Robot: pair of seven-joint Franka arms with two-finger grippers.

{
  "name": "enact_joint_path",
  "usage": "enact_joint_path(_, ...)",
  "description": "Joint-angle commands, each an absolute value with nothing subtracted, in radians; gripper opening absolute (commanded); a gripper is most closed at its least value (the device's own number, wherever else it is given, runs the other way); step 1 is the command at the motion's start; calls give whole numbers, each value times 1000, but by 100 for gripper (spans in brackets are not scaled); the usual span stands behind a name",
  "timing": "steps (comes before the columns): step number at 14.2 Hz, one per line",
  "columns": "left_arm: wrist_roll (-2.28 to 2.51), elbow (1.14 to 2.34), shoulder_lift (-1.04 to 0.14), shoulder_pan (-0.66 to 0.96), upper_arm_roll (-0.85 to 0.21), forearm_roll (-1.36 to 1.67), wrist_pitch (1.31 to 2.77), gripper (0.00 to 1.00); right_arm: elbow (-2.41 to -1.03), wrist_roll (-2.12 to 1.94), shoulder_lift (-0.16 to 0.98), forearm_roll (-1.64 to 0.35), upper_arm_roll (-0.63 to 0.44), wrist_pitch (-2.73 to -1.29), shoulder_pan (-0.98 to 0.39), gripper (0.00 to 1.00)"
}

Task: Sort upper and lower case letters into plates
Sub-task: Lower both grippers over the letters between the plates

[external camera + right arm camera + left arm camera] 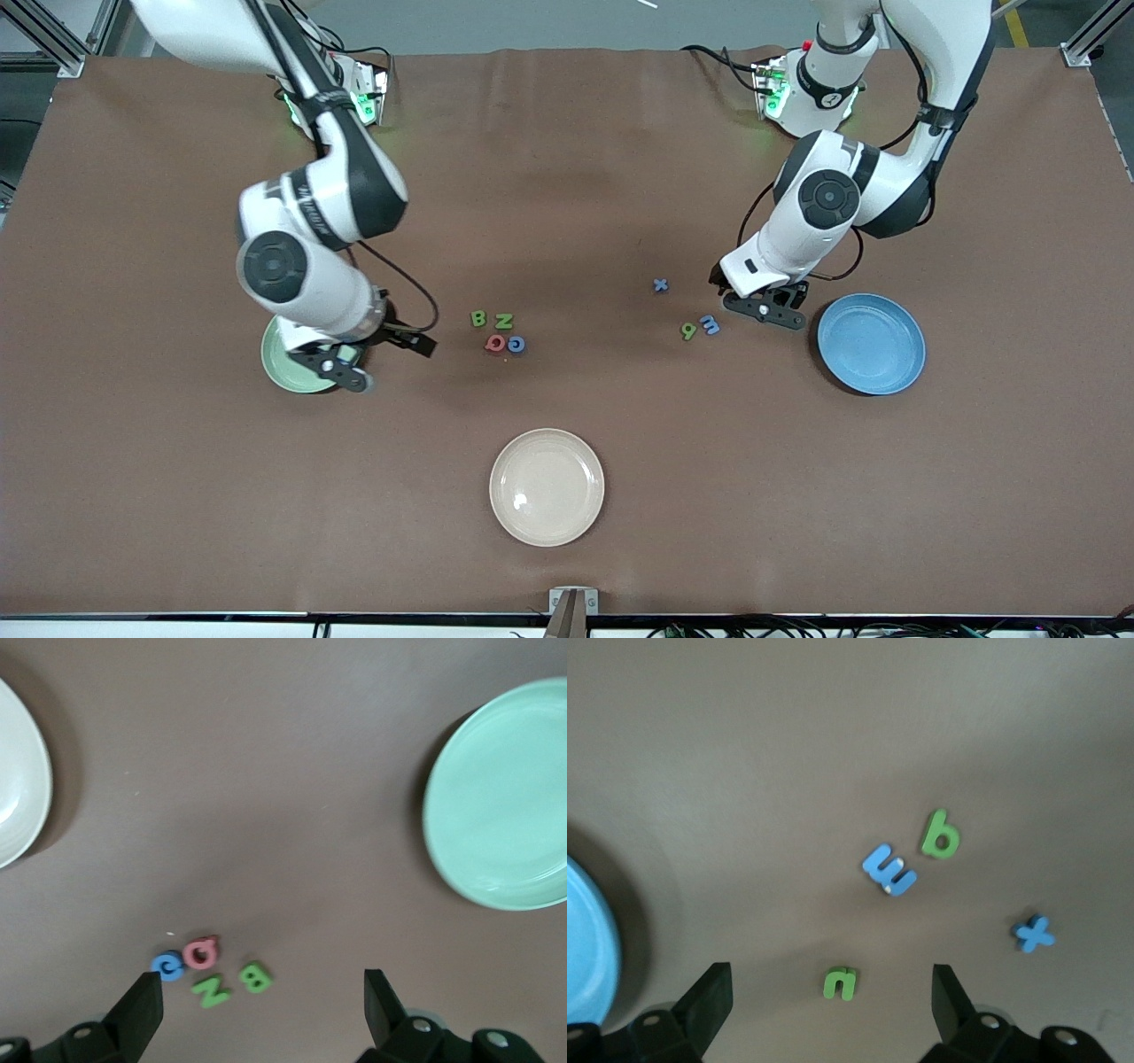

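Note:
Capitals green B (478, 318), green Z (503, 321), pink-red Q (496, 343) and blue G (516, 344) lie clustered mid-table; they also show in the right wrist view, B (255, 975), Z (211, 992), Q (201, 951), G (166, 966). My right gripper (383, 357) (261, 1010) is open and empty, over the table between them and the pale green plate (288, 361) (496, 806). Small x (660, 284), m (710, 325) and b (688, 330) lie near the sky blue plate (871, 344). My left gripper (755, 301) (831, 1001) is open over green n (840, 982), which is hidden in the front view.
A cream-beige plate (547, 486) sits near the table's front edge, also in the right wrist view (13, 788). The left wrist view shows m (889, 870), b (940, 834), x (1033, 934) and the blue plate's rim (585, 948).

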State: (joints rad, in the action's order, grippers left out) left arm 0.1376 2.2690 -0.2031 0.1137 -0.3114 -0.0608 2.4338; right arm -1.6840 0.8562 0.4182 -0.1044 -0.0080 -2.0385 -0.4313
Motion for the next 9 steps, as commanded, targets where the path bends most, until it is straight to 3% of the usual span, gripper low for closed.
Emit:
enact_joint_path(1, 127, 2332, -192, 107, -314, -80, 2487, 99, -1689, 951, 465, -110, -18, -2117, -479, 100)
enact_joint_path(9, 130, 2373, -267, 112, -314, -156, 2546, 98, -1690, 969, 557, -110, -18, -2212, -538, 100)
